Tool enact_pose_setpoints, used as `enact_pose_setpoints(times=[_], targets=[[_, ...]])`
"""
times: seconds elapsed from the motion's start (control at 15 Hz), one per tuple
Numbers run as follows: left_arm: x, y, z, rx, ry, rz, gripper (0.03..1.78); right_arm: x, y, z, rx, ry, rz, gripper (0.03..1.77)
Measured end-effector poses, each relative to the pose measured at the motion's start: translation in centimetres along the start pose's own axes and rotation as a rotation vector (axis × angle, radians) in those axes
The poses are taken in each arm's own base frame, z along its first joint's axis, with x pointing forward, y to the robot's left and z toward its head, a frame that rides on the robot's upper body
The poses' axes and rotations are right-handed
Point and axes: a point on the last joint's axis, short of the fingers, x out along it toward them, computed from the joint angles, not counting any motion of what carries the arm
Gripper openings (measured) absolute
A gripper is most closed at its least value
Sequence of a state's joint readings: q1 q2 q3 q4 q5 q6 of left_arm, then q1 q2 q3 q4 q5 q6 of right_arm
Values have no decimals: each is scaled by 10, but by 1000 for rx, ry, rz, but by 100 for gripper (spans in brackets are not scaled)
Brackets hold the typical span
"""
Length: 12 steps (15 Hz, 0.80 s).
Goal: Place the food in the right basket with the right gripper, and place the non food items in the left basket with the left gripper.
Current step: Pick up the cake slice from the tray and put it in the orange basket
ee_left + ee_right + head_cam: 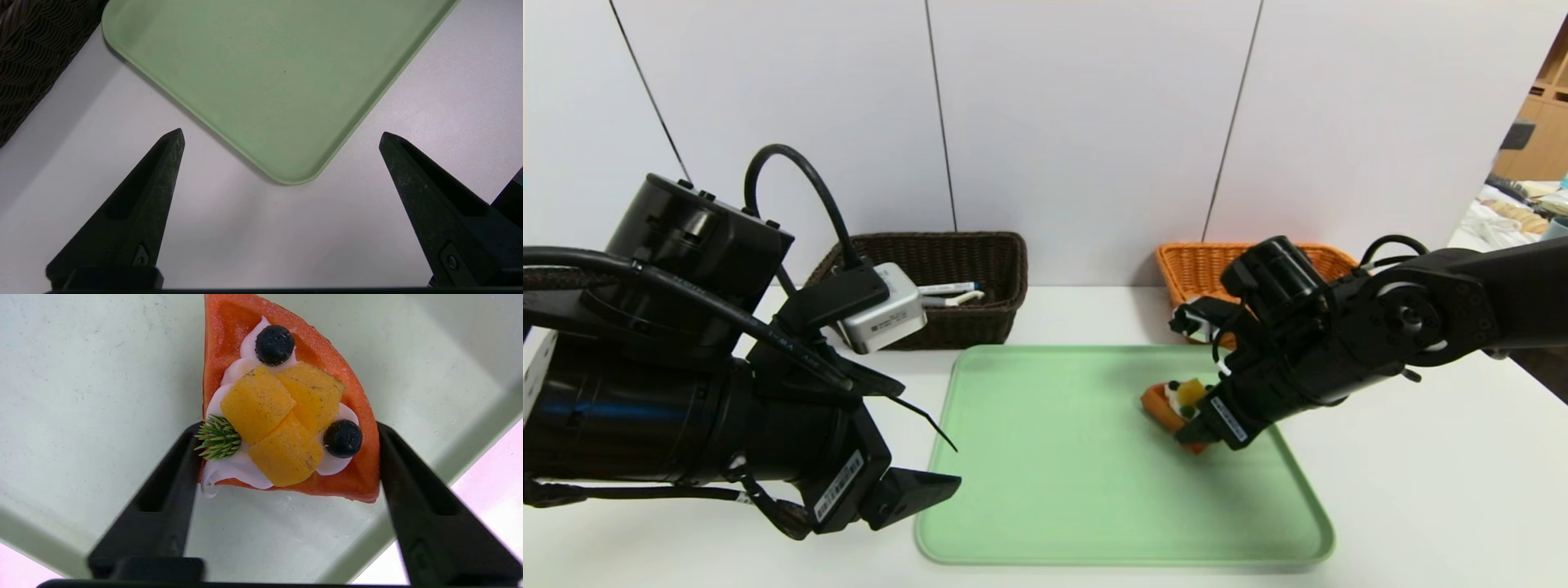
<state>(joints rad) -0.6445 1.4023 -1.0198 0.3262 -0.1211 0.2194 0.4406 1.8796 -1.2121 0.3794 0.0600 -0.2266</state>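
Snugly, right hand (289, 457) grips the waffle (355, 390).

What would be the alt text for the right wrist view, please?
The right gripper's black fingers close on both sides of a waffle toy with white cream, yellow fruit pieces, two dark berries and a green sprig, over a pale green tray.

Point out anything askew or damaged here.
Nothing looks damaged or spilled. The waffle toy sits slantwise on the green tray, between the right hand's fingers, which looks like ordinary grasping, nothing odd.
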Motion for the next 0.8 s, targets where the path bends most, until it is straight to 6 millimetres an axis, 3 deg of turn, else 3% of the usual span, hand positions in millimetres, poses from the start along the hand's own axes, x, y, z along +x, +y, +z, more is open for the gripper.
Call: enact_pose_setpoints(times=[0.27,0.8], targets=[[0,0,0,0,0,1,169,0,1,0,-2,-1,0,100],[-1,0,0,0,-3,1,169,-18,3,3,-10,-55,1,87]])
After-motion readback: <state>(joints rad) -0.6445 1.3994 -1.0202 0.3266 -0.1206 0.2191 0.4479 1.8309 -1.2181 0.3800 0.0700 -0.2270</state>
